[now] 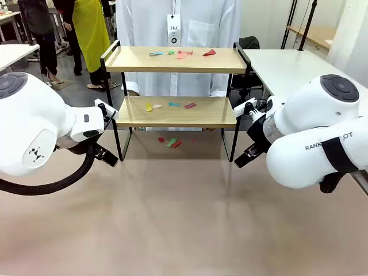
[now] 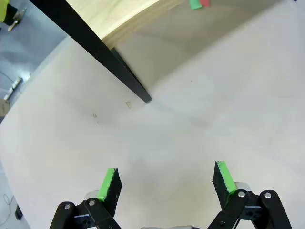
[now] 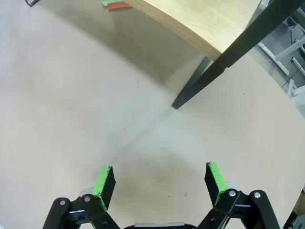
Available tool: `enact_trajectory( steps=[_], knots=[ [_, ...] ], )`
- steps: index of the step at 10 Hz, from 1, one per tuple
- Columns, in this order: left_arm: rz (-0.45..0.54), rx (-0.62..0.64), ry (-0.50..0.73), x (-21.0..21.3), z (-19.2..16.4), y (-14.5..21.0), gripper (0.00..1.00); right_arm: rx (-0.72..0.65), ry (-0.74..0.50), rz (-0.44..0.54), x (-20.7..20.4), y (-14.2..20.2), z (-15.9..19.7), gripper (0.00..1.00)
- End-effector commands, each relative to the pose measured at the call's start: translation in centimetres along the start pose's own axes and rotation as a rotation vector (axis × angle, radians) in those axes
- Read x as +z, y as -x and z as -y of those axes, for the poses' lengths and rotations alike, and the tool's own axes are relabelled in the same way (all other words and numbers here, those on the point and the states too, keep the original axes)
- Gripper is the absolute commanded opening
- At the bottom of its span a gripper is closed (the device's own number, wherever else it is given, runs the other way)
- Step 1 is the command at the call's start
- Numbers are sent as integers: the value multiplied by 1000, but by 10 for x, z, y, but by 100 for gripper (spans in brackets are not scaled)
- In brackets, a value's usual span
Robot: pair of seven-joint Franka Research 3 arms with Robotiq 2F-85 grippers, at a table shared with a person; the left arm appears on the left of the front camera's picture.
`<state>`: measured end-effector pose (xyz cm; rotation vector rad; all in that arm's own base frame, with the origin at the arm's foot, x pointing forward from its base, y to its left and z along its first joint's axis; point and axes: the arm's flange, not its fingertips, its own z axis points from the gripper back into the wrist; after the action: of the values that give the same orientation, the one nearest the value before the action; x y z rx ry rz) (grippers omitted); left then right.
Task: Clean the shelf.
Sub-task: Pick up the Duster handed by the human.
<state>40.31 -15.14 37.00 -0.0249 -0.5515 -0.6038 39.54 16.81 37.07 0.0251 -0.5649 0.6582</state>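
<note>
The shelf (image 1: 172, 60) stands at the far middle of the table, two light wooden boards in a thin black frame. Several coloured paper scraps (image 1: 184, 54) lie on its top board, several more (image 1: 173, 104) on the lower board, and a few (image 1: 171, 142) on the table beneath it. My left gripper (image 2: 167, 179) is open and empty over bare tabletop, close to the shelf's front left leg (image 2: 128, 81). My right gripper (image 3: 159, 179) is also open and empty, hovering near the front right leg (image 3: 200, 81). Both arms flank the shelf in the front view.
A person in a white coat (image 1: 190, 23) stands right behind the shelf. White tables sit at the far left (image 1: 11, 54) and far right (image 1: 287, 69). The beige tabletop (image 1: 184, 218) in front of the shelf is bare and wide.
</note>
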Motion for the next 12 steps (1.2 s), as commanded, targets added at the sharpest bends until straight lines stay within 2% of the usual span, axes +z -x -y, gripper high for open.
enact_trajectory(
  steps=[1,10,12],
  knots=[
    [0,0,0,0,0,0,100,0,0,0,0,0,0,100],
    [0,0,0,0,0,0,100,1,0,0,0,0,0,100],
    [57,15,34,38,-22,-15,100,-48,24,94,45,-20,28,100]
  ],
)
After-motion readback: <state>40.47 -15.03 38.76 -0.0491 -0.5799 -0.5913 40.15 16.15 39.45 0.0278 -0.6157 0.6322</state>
